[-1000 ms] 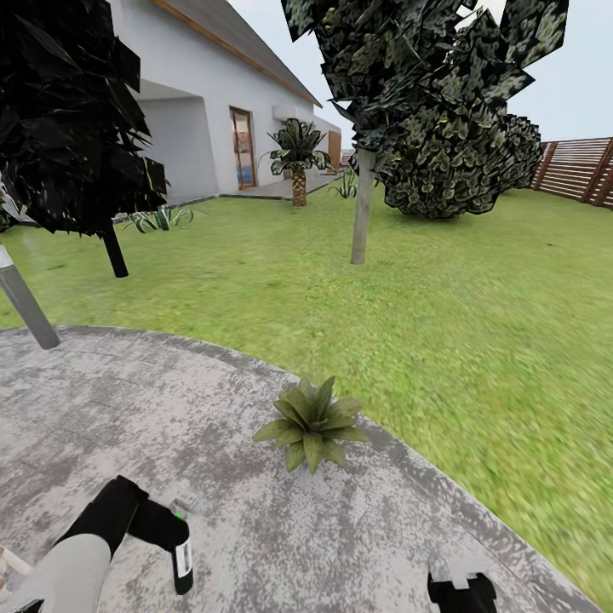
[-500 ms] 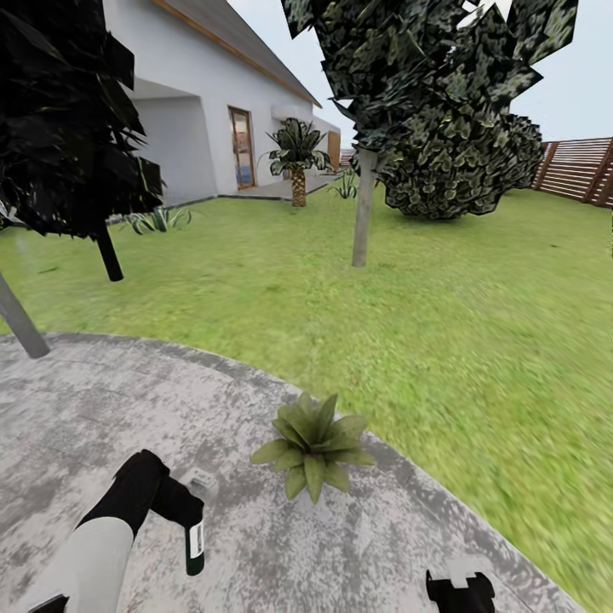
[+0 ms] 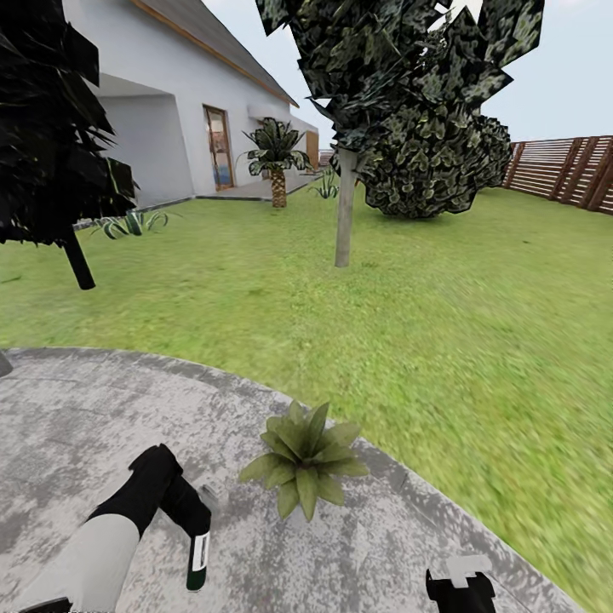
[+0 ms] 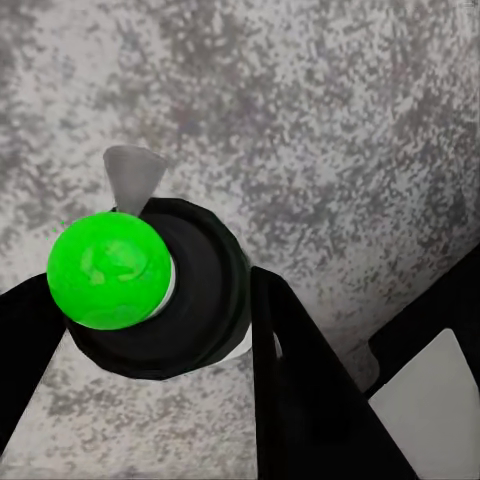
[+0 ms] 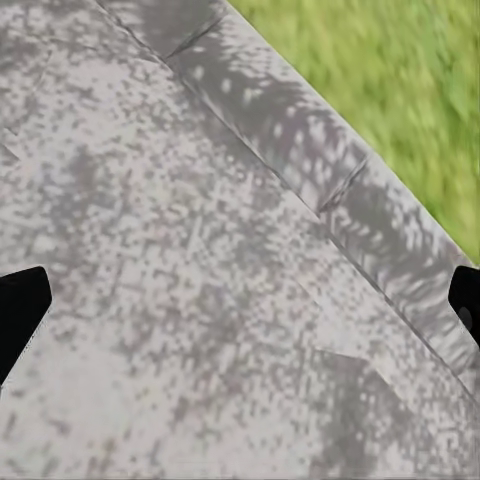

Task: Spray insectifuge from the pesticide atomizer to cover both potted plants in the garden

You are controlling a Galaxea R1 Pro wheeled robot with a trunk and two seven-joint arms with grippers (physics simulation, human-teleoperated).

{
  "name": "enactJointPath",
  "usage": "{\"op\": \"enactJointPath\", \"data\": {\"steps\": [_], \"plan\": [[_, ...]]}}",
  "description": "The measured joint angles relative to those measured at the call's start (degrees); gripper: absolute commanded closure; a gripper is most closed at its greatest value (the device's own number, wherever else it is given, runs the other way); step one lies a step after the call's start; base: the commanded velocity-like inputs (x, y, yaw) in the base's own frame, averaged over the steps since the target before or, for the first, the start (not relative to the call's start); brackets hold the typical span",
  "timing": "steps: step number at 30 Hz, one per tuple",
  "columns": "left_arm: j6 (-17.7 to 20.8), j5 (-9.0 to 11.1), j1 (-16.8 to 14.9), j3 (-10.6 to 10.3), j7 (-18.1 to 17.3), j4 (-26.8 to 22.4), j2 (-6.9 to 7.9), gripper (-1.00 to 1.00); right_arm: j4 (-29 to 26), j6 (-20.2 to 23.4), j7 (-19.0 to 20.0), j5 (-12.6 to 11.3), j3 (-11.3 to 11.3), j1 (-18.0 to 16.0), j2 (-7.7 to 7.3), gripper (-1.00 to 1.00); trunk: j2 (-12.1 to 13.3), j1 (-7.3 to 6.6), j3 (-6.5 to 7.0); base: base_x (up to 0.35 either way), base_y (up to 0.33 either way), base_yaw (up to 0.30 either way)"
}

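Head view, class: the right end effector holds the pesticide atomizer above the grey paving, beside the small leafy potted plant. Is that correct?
Not quite: the holding arm is wrong. In the head view the left end effector holds the pesticide atomizer above the grey paving, beside the potted plant. The right end effector carries nothing.

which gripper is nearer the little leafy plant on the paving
Left. The left gripper, holding the spray bottle, is just beside the plant; the right gripper sits lower and farther off.
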Motion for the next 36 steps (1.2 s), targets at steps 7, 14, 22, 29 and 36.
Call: {"op": "enactJointPath", "data": {"steps": [7,14,22,29,36], "plan": [[2.86,-0.01,0.17,-0.17,0.01,-0.08,0.04,1.0,-0.01,0.0,-0.06,0.07,0.0,0.02,-0.05,-1.0,0.0,0.01,0.0,0.153,0.0,0.0],[2.98,-0.27,0.14,-0.27,0.08,-0.14,0.35,1.0,-0.01,0.0,-0.09,0.08,0.0,-0.01,0.01,-1.0,0.0,0.02,0.0,0.005,0.0,0.0],[2.42,-0.19,0.68,-0.51,0.04,-0.11,2.66,1.0,-0.01,0.0,-0.09,0.08,0.0,0.0,0.01,-1.0,0.0,0.02,0.0,0.0,0.0,0.0],[2.93,0.0,0.33,-3.31,0.01,-0.15,1.01,1.0,0.06,0.0,-0.09,0.08,0.0,-0.01,0.02,-1.0,0.0,0.04,0.0,-0.058,0.0,0.0],[3.07,-0.13,-0.22,-3.78,0.01,-0.25,1.29,1.0,0.08,0.0,-0.09,0.08,0.0,-0.02,0.02,-1.0,0.0,0.02,0.0,-0.112,0.0,0.0]]}}
